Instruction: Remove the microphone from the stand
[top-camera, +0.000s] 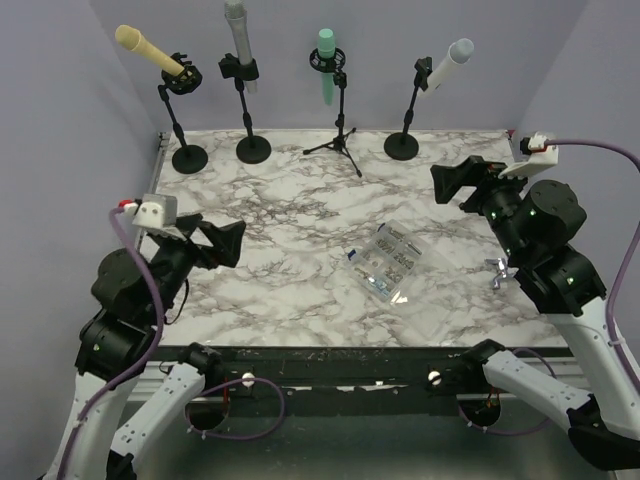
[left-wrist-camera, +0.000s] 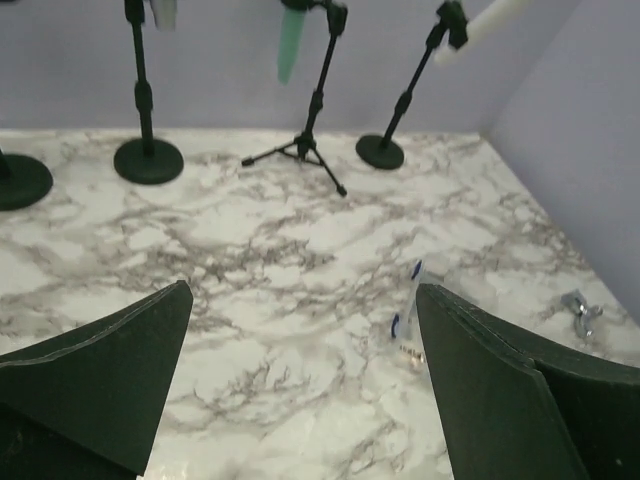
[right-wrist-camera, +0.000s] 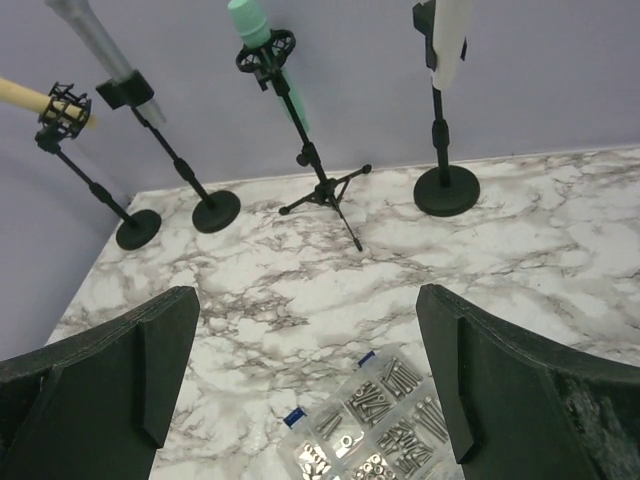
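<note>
I am watching the left gripper (top-camera: 228, 245) sitting at the lower left of the overhead frame, its jaws spread wide on nothing. Along the top of that frame 4 microphones are resting in their stands: a yellow microphone (top-camera: 148, 48) tilting at the upper left, a grey microphone (top-camera: 238, 40) standing upright beside it, a green microphone (top-camera: 327, 65) sitting head-up on a tripod stand (top-camera: 340, 140) at top centre, and a white microphone (top-camera: 447, 66) leaning at the upper right. The task is not telling me which 1, so I am treating all 4 as candidates. I am judging each to be a stiff, fairly light tube with a smooth, probably slippery barrel. I am planning to pinch across the barrel just clear of its holder, minding that a light stand may tip or drag along. The right gripper (top-camera: 452, 190), at the middle right, is also gaping wide and empty.
</note>
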